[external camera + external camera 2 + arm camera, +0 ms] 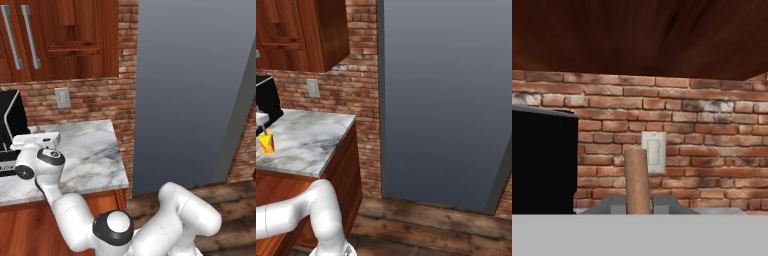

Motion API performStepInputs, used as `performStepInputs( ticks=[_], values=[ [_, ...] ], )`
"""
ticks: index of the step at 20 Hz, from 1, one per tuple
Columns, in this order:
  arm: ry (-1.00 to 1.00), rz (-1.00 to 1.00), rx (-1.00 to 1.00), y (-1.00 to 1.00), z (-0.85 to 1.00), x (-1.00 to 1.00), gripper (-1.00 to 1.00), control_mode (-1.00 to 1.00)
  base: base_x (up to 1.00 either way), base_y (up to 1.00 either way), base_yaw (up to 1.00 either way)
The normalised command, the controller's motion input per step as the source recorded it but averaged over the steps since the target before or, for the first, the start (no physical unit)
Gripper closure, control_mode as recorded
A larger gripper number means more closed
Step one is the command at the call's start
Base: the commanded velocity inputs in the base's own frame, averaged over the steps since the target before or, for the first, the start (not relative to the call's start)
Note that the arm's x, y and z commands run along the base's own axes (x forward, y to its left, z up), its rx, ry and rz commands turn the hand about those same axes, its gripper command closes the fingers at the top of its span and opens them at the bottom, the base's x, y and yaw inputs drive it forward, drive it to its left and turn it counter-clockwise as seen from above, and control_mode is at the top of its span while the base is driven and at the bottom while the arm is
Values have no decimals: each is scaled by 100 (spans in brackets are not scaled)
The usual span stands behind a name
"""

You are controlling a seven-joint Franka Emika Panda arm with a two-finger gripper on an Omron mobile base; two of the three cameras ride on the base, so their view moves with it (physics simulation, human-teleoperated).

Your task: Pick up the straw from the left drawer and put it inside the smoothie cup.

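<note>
Straw sits nearest my hand camera, a pale tan stick rising upright between the two grey finger tips, which close narrow against its sides; I read the gripper as clamped on it

Beyond the straw, on the far brick wall, a white light switch is just right of the straw's top; black appliance fills the left; dark wood underside of the upper cabinet hangs overhead

From the right base camera: smoothie cup, yellow with a red-orange mark, stands on the marble counter at the far left edge of the picture, a thin stick showing above its rim; the white hand is right over it, cut off by the picture's edge. I cannot tell whether the straw's lower end is already inside the cup

From the left base camera: my arm reaches over the counter's near left part, wrist beside the appliance; cup hidden behind the wrist

Drawer front below the counter is too cropped to judge
</note>
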Motion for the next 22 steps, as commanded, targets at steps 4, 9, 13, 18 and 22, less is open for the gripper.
performStepInputs(
  ticks=[4,9,13,18,22],
  values=[
    [-3,0,1,-1,-19,0,100,-100,0,0,0],
    [-1,0,0,0,-15,-2,100,-100,0,0,0],
    [-1,0,0,0,-7,-11,100,-100,0,0,0],
    [0,0,0,0,0,-17,100,-100,0,0,0],
    [0,0,0,0,0,-11,100,-100,0,0,0]
  ],
)
